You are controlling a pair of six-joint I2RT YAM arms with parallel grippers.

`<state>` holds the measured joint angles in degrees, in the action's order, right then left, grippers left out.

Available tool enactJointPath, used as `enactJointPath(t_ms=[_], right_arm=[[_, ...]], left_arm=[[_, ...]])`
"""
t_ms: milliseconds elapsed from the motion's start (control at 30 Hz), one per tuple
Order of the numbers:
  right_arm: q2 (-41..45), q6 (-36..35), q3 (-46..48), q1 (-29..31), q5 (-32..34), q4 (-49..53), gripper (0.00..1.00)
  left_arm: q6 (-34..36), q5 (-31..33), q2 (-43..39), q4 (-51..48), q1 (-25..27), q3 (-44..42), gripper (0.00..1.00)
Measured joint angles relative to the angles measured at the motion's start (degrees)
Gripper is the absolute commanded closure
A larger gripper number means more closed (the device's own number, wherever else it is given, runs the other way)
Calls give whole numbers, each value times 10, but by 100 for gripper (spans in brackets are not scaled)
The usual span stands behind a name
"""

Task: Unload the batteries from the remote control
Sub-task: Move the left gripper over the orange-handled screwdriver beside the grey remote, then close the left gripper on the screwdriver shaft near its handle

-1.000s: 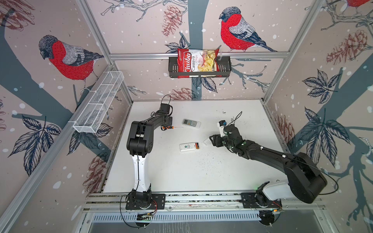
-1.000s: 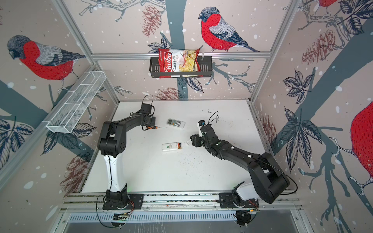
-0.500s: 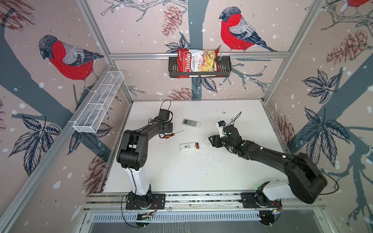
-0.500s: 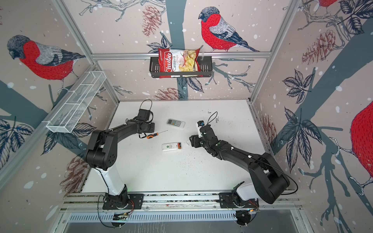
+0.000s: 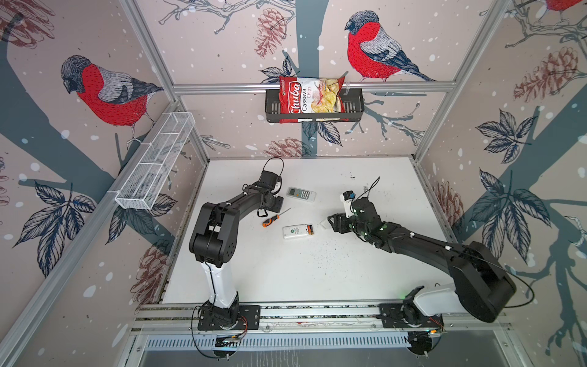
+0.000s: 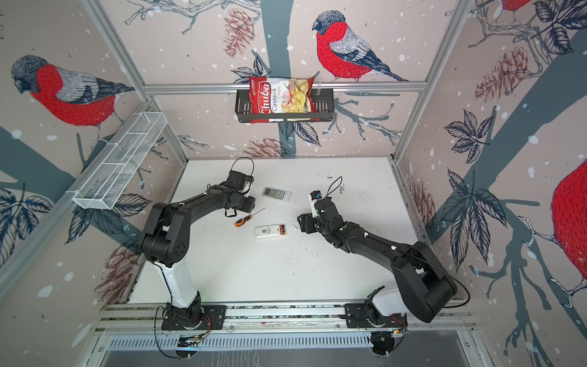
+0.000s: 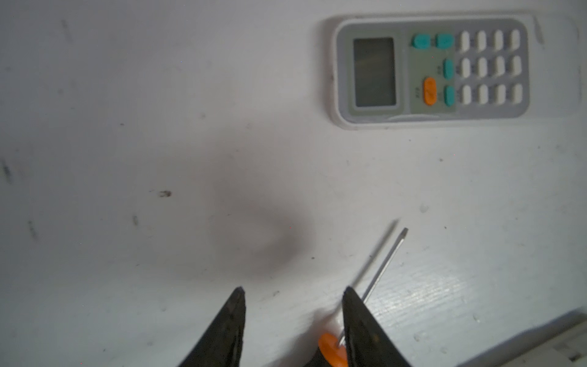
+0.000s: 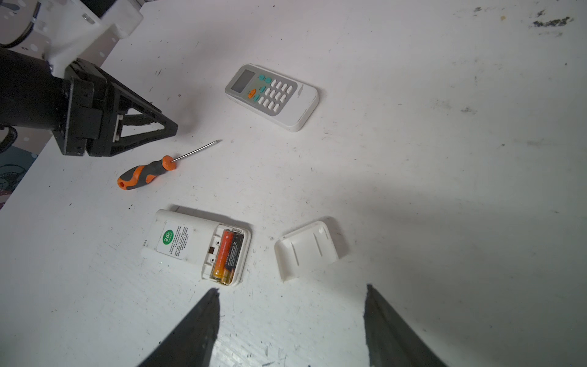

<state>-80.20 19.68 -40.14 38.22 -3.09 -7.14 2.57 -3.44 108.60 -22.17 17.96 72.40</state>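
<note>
Our right gripper point(image 8: 291, 289) hangs open and empty just short of the face-down remote point(image 8: 181, 236). Its open bay holds two batteries point(image 8: 227, 254) side by side, and the loose cover point(image 8: 306, 251) lies just beside it. Farther on, the screwdriver point(image 8: 146, 173) lies free by our left gripper point(image 7: 293, 289), whose jaws stand apart on nothing, with the other remote point(image 8: 271, 97) face up beyond. The white table point(image 5: 286, 270) is scuffed, a black rack point(image 5: 352, 105) on the back wall holds chips point(image 5: 309, 97), and a wire basket point(image 5: 155, 165) hangs on the left wall.

Orange-and-black screwdriver point(image 5: 270, 220) flat on the white table point(image 5: 286, 270); chips bag point(image 5: 309, 98) in black wall basket point(image 5: 352, 105); white wire rack point(image 5: 155, 162).
</note>
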Motion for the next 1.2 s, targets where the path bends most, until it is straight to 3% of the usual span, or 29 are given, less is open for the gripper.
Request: enactJointPath(t_ms=[233, 500, 867, 1200], right_arm=[[1, 0, 1, 0, 0, 0, 28], [1, 0, 1, 0, 0, 0, 28], [1, 0, 1, 0, 0, 0, 28], [6, 0, 10, 0, 3, -2, 27]], left_arm=[[37, -40, 20, -37, 23, 15, 61], [49, -38, 39, -53, 36, 17, 73], [32, -7, 56, -54, 36, 40, 99], [-23, -4, 47, -55, 36, 43, 100]])
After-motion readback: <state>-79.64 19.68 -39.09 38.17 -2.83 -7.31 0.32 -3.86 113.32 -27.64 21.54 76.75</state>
